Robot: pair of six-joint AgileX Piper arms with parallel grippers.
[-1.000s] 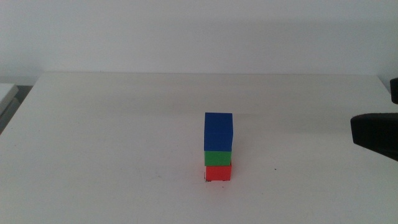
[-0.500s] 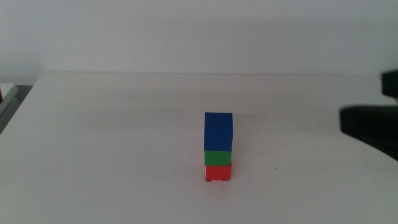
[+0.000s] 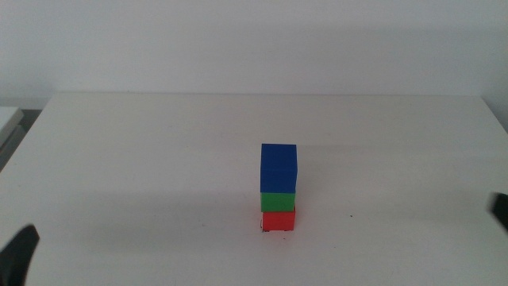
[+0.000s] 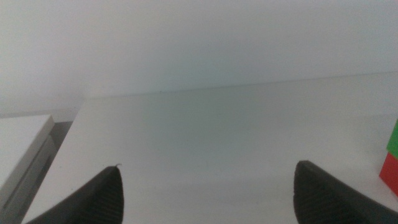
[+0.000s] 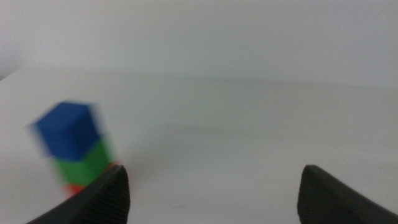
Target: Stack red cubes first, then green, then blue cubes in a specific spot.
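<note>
Standing on the white table [image 3: 143, 175] is a finished three-cube tower: red cube [image 3: 279, 220] at the base, green cube [image 3: 278, 202] on it, blue cube [image 3: 279, 168] on top, faces roughly lined up. Tiny black corner marks [image 3: 263, 229] peek out at the red cube's lower left edge, so the tower sits on the marked spot. A lone black speck [image 3: 351, 215] lies just to its side.

Left gripper [image 4: 208, 186] high near the table edge, fingers [image 4: 102, 196] spread wide, nothing between them; tower well outside its right finger, only red and green slivers showing. Right gripper [image 5: 214, 186] likewise wide and empty; tower blurred, just beyond its left finger [image 5: 102, 196], not between the fingers. Neither gripper touches any cube.
</note>
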